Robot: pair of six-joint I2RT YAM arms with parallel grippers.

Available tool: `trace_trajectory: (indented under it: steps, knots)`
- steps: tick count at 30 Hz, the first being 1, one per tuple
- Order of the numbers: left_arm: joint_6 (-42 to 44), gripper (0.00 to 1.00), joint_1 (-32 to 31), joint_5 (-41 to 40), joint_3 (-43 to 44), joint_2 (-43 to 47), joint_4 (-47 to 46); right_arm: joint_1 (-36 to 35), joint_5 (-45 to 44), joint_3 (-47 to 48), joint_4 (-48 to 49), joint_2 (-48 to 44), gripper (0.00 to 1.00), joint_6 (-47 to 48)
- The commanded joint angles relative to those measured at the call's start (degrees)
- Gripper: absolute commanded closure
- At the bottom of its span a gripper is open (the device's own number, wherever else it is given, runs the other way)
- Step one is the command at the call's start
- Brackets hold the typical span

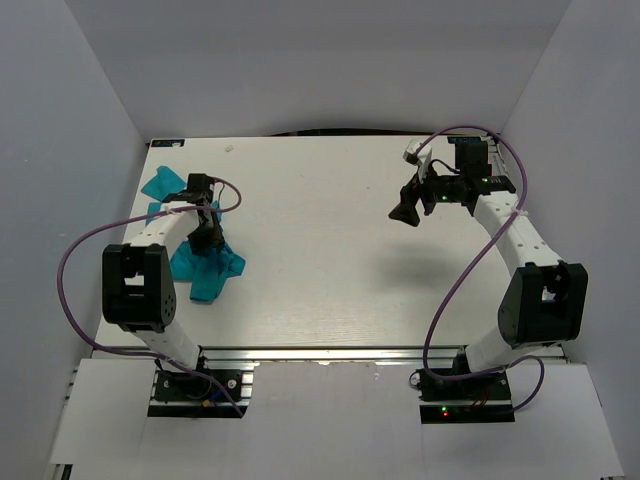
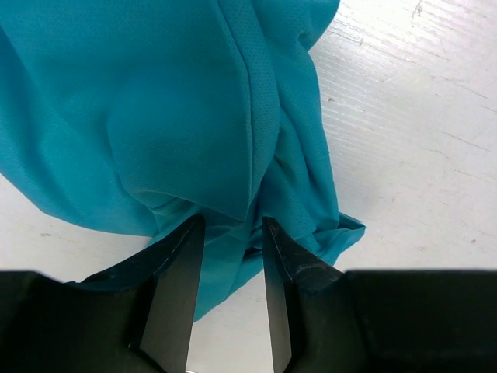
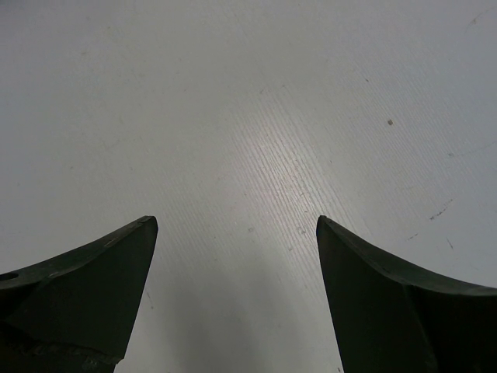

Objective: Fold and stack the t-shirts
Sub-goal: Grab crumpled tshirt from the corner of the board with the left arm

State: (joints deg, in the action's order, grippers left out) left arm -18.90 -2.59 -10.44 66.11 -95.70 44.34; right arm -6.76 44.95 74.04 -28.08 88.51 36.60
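While left hand (image 2: 233, 227) is part open over one teal t-shirt (image 2: 155, 116), right hand (image 3: 237, 221) gapes.

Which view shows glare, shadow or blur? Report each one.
Top external: even light, the right arm casts a soft shadow on the table. Right wrist: glare patch on the table beyond the dark right claw. Left wrist: t-shirt weave sharp, left claw nearly black.

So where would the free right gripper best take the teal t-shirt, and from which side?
Probably the t-shirt at its loose corner, lying on the table toward the centre, approached from the right. The left gripper is over the bunched middle, and the centre side looks unobstructed. The right gripper is open.
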Motion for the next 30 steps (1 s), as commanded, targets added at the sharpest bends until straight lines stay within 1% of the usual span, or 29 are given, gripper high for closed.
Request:
trace_trajectory:
  steps: [1,5,12,18,23,30]
  knots:
    - [0.96,0.53,-0.66,-3.80,1.30,3.24,-1.18,0.26,0.40,0.23,1.62,-0.18,0.11,0.40]
    - [2.28,0.53,-1.80,-5.55,0.96,3.42,-1.18,0.26,0.23,-0.04,1.36,-0.27,0.11,0.75]
    - [3.16,0.53,-3.39,-7.76,-2.12,4.03,-1.88,0.17,0.23,0.14,1.18,-0.18,0.10,0.93]
    - [3.95,0.50,-4.53,-10.12,-4.75,4.73,-3.03,0.26,0.31,0.40,0.83,-0.09,0.11,1.10]
    - [5.36,0.50,-4.53,-13.37,-7.21,6.05,-5.31,0.26,0.58,0.32,0.57,-0.09,0.11,1.37]
    - [6.85,0.51,-4.70,-15.05,-7.57,5.79,-8.73,0.17,0.84,0.14,0.21,0.00,0.11,1.63]
